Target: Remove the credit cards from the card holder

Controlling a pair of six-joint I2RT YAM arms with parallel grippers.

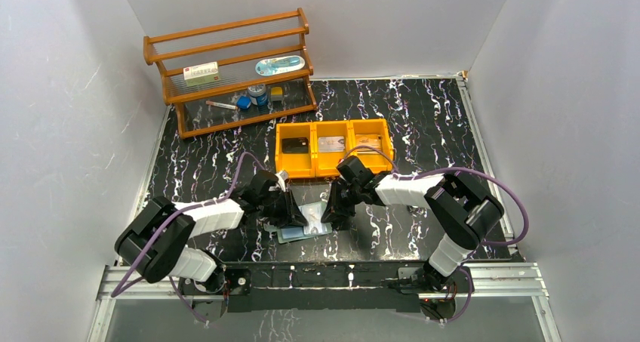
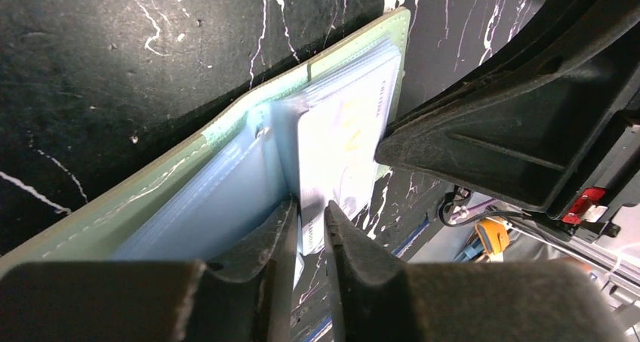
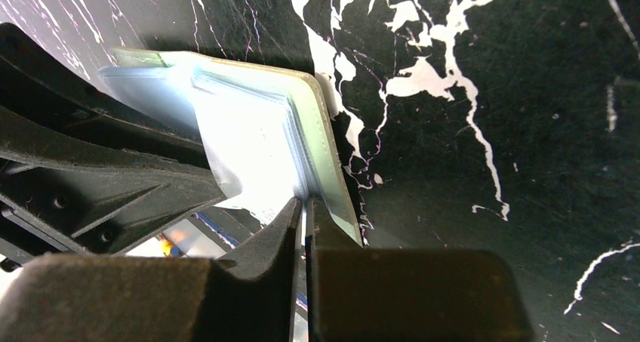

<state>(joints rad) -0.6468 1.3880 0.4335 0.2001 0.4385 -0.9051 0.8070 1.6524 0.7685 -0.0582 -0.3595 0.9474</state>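
Two tools work at one card holder.

Orange bin blocks behind; both arms seemingly crowd the card holder.

Overhead view faces down; both wrist views closely share the card holder.

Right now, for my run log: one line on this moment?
left claw: slightly open at card | right claw: gripping card holder edge | holder: on table
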